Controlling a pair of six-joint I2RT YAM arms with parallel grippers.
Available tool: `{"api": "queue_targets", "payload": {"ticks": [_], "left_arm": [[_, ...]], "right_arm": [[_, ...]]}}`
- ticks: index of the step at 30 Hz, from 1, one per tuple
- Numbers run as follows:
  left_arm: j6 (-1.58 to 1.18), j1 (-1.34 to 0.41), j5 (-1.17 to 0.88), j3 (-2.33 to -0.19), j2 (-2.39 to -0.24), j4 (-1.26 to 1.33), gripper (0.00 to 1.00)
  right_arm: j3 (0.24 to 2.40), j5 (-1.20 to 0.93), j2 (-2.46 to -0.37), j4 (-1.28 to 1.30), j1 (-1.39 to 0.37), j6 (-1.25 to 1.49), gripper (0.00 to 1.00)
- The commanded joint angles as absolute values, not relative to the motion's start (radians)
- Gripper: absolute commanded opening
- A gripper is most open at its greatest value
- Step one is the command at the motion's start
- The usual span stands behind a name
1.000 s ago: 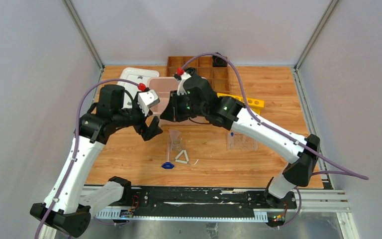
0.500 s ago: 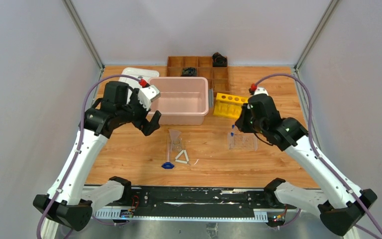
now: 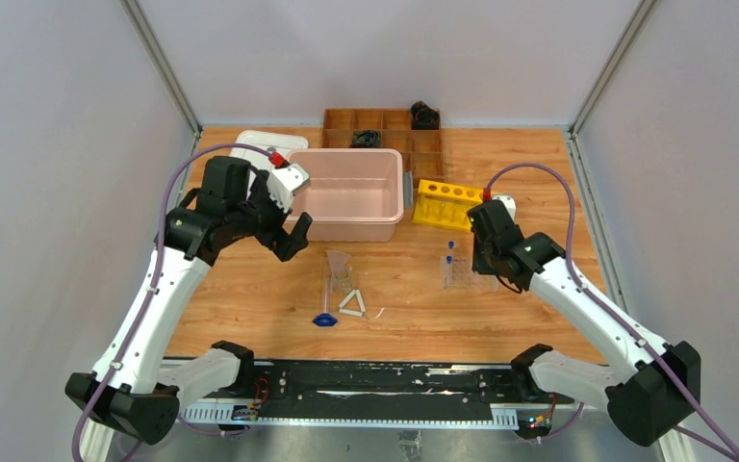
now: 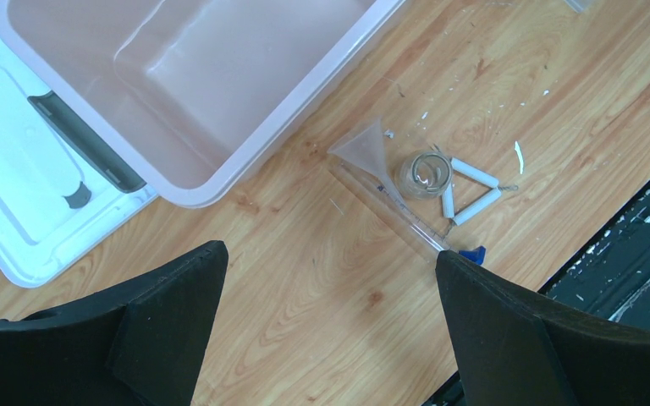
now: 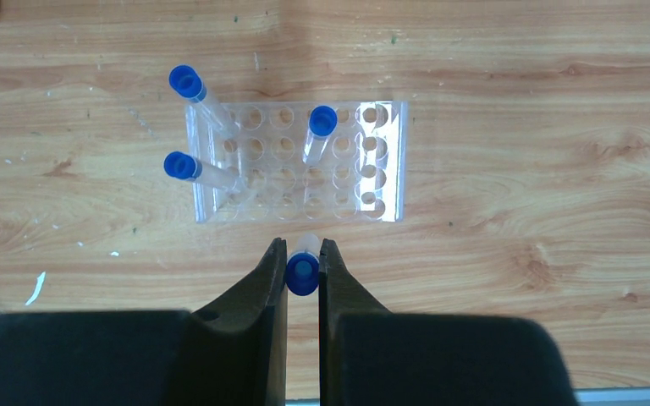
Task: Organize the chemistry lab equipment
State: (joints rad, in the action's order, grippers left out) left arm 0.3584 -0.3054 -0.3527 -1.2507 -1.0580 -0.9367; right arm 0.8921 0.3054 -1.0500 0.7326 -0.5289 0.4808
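Right pincer (image 5: pixel 303 248) clenched on blue-capped tube (image 5: pixel 302 272) beside tube rack (image 5: pixel 381 161) | centre upright over free hole, tilt unclear | left pincer (image 4: pixel 328 258) released

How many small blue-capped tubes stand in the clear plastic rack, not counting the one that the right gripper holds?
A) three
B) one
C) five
A: the right wrist view shows three blue-capped tubes in the clear plastic rack; the right gripper is shut on a fourth tube.
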Motion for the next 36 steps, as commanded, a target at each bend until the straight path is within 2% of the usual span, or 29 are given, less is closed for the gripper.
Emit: {"api": "queue_targets", "payload": {"ticks": [1,10,36], "left_arm": [[0.348,-0.311,-0.344,-1.244,-1.057,-0.922,1.00],[0.356,-0.311,-0.355,-1.235,-1.055,-0.922,1.00],[0.369,-0.311,-0.339,-1.230,-1.033,-0.921,1.00]], "right_arm": [[0.871,0.362,-1.091,0.661,-0.514,0.474,0.00],[0.843,0.355,-1.142,0.565,-0.514,0.474,0.00],[0.804,0.317,-1.269,0.487,-0.513,0.484,0.00]]}}
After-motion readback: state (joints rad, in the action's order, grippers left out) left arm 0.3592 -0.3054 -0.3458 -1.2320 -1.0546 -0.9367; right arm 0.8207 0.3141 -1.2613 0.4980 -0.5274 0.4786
